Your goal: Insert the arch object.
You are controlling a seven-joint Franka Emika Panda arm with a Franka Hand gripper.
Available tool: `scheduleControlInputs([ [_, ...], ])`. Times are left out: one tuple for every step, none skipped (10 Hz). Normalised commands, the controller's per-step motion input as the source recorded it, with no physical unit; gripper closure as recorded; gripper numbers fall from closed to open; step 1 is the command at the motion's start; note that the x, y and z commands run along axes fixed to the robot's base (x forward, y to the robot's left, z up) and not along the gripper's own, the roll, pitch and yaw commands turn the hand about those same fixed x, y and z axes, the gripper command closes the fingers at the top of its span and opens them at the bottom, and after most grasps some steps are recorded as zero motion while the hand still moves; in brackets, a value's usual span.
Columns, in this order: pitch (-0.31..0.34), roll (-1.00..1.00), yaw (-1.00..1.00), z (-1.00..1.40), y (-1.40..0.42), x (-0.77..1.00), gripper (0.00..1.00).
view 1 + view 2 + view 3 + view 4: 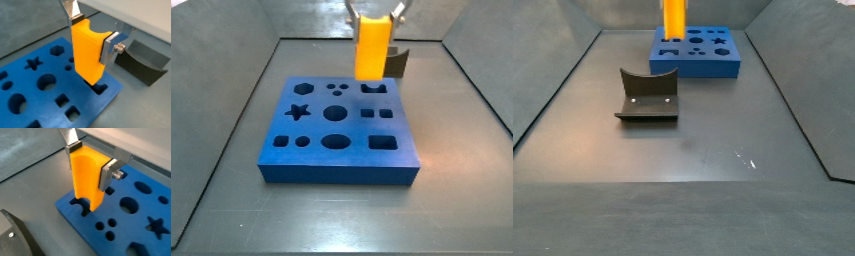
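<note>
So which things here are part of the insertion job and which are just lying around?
In the job: the gripper, shut on the upright yellow-orange arch object; the blue holed board below it.

Lying about: the dark grey notched block, apart from the board.

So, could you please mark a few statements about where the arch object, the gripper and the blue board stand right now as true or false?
1. The gripper holds the arch object upright between its jaws. True.
2. The arch object lies flat on the floor beside the blue board. False: it is held upright, with its lower end at an arch-shaped hole at the board's edge.
3. The board has a star-shaped hole. True.
4. The dark grey block sits on top of the blue board. False: it stands on the floor, apart from the board.
5. The jaws are open and empty. False: they are shut on the arch object.
</note>
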Motion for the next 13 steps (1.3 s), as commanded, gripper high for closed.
scheduleControlInputs([
  [0.073,0.0,-0.27,-0.31,0.26,0.5,1.0],
  [0.06,0.02,-0.19,-0.24,0.21,0.32,1.0],
  [0.007,0.0,-0.14,-0.19,0.08,0.22,1.0],
  [0.0,0.0,-0.02,-0.07,0.0,0.1,1.0],
  [0.0,0.0,0.0,-0.02,0.0,0.0,1.0],
  [0.0,0.0,0.0,-0.23,0.0,0.0,1.0],
  [0.0,-0.06,0.0,-0.25,0.0,0.0,1.0],
  [0.0,-0.04,0.0,-0.01,0.0,0.0,1.0],
  [0.0,-0.07,-0.02,0.0,0.0,0.0,1.0],
  [-0.01,-0.06,-0.01,0.0,-0.05,0.0,1.0],
  [-0.014,-0.06,-0.01,0.0,-0.05,0.0,1.0],
  [-0.019,-0.06,-0.01,0.0,-0.04,-0.06,1.0],
  [-0.021,-0.05,0.0,0.0,0.0,-0.13,1.0],
])
